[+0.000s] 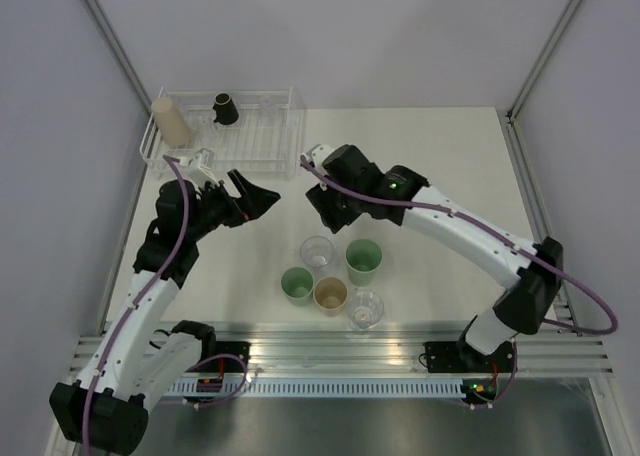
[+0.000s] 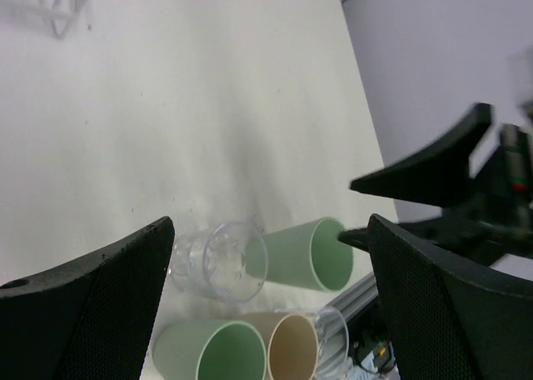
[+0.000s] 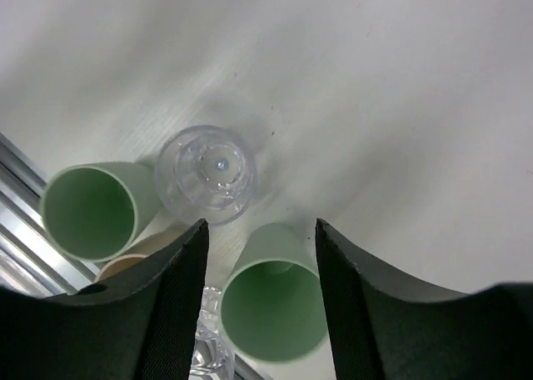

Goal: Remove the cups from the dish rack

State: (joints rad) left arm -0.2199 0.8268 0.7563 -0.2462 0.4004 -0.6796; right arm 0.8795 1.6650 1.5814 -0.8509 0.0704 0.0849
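Both left pincer (image 2: 271, 222) and right pincer (image 3: 258, 230) hang parted, angled inward.

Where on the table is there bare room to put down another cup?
Bare: the far right of the table, between the dish rack and the right edge, beyond the right arm; also the strip between the left arm and the cups. Crowded: front centre, five cups bunched.
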